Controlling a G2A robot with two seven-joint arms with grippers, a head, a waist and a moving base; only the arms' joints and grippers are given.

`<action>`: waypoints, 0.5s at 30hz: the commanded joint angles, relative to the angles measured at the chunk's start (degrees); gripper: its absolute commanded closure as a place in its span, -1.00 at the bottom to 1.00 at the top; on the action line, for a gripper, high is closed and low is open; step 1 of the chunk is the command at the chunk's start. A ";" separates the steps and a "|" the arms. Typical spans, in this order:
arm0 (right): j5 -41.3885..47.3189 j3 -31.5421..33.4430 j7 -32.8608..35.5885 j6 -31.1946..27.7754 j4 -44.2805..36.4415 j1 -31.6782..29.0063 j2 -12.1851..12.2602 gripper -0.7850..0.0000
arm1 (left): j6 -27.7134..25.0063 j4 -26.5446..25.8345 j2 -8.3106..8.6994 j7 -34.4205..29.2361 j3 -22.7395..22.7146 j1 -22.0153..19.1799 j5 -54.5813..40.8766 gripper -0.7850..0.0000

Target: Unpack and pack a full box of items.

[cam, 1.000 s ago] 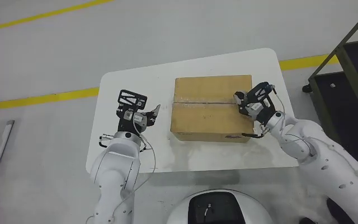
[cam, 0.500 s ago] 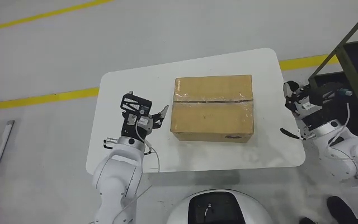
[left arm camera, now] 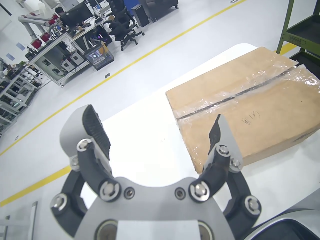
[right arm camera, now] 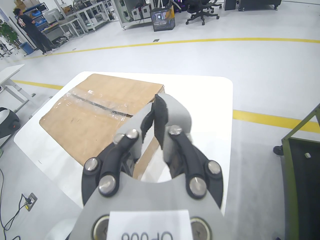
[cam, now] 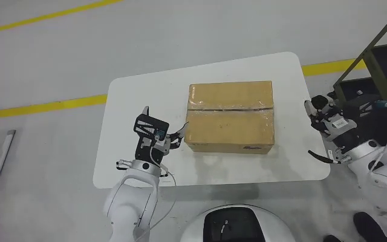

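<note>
Your right arm has pulled off the box (cam: 230,118) to the right edge of the surface (cam: 133,103), and the left end effector (cam: 173,135) has crept nearer the box's near left corner. The box sits mid-surface, flaps shut and taped, so you cannot tell what it holds. Its long axis runs left to right, with the seam along it. The left end effector is spread wide, just beside the box. The right end effector (right arm camera: 155,103) is pressed together and empty. The left wrist view gives you wrinkled clear tape folding down the box's left end face. The right wrist view gives you its right end.
</note>
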 commanded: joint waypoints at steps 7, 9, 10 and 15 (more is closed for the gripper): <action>0.00 0.00 0.00 0.01 0.00 0.00 0.00 -0.56 | 0.00 0.00 0.00 0.00 0.00 0.00 0.00 -1.00; 0.00 0.00 0.00 0.01 0.00 0.00 0.00 -0.74 | 0.00 0.00 0.00 0.00 0.00 0.00 0.00 -1.00; 0.00 0.00 0.00 0.01 0.00 0.00 0.00 -0.84 | 0.00 0.00 0.00 0.00 0.00 0.00 0.00 -1.00; 0.00 0.00 0.00 0.01 0.00 0.00 0.00 -1.00 | 0.00 0.00 0.00 0.00 0.00 0.00 0.00 -1.00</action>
